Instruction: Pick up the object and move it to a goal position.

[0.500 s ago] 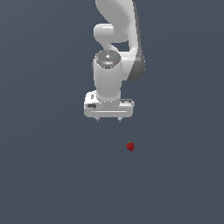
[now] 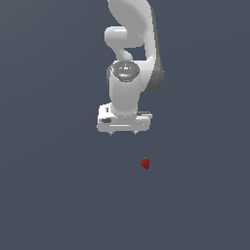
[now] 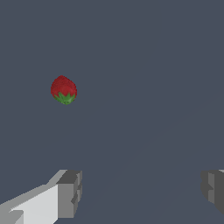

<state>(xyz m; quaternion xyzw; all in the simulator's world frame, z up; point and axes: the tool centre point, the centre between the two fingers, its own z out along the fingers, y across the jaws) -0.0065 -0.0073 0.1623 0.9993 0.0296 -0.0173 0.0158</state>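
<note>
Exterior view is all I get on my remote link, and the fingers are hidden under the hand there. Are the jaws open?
Observer: Yes. In the wrist view the gripper stands wide open, with nothing between the two fingers.
Operator: Is the strawberry lined up between them?
Observer: No. The strawberry sits off to one finger's side of the gap, not centred, and apart from both.
Operator: Which way does its green top face?
Observer: Toward the fingers, in the wrist view.

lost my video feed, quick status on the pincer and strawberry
Pincer open, empty, above the floor. Strawberry on the floor, off to the exterior view's right of the pincer, untouched. Nothing in the way.
</note>
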